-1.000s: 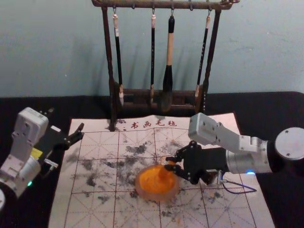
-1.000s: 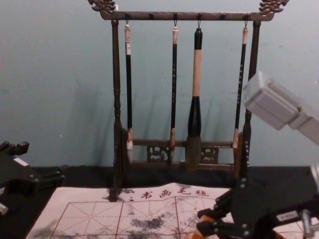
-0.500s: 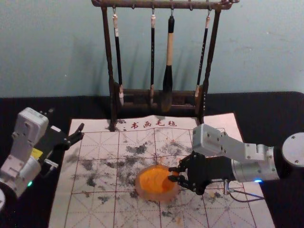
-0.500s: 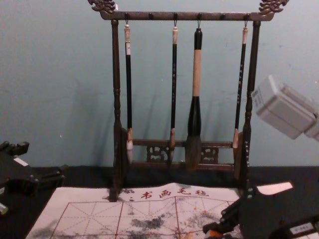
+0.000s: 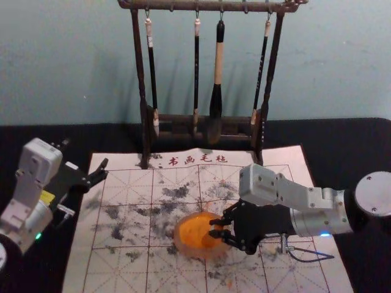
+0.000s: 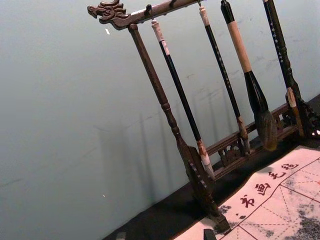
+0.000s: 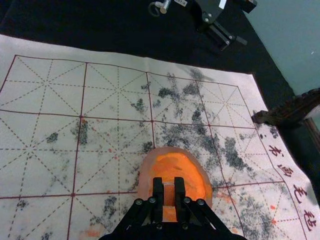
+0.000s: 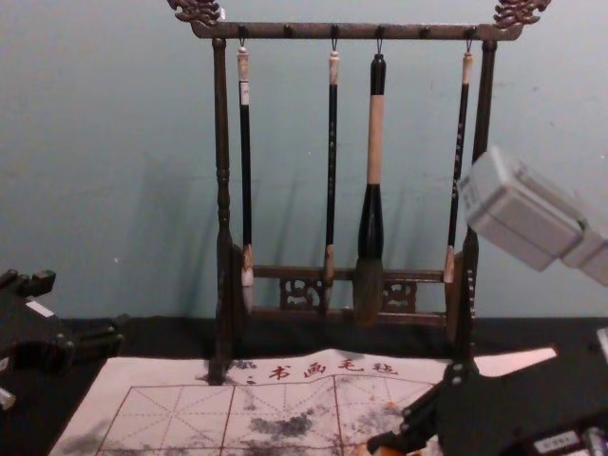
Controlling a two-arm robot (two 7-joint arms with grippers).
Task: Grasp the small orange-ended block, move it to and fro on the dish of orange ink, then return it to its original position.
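"In the head view, please?"
"See plain blue-grey wall (image 5: 73, 61), dark cloth (image 5: 342, 140), gridded sheet (image 5: 122, 213) with many grey stains. At the left side, left gripper (image 5: 85, 152), jaws spread wide; above dish (image 5: 204, 253), right gripper (image 5: 219, 229)."
"In left wrist view?"
"Same wall, with wooden rack (image 6: 159, 90) in front."
"In right wrist view?"
"Block (image 7: 169, 195) held between narrow jaws, over orange ink (image 7: 182, 167); whether touching, cannot tell. Also small orange spots on sheet."
"In chest view?"
"Brushes (image 8: 376, 142) hanging before the wall; below, red characters (image 8: 313, 370)."
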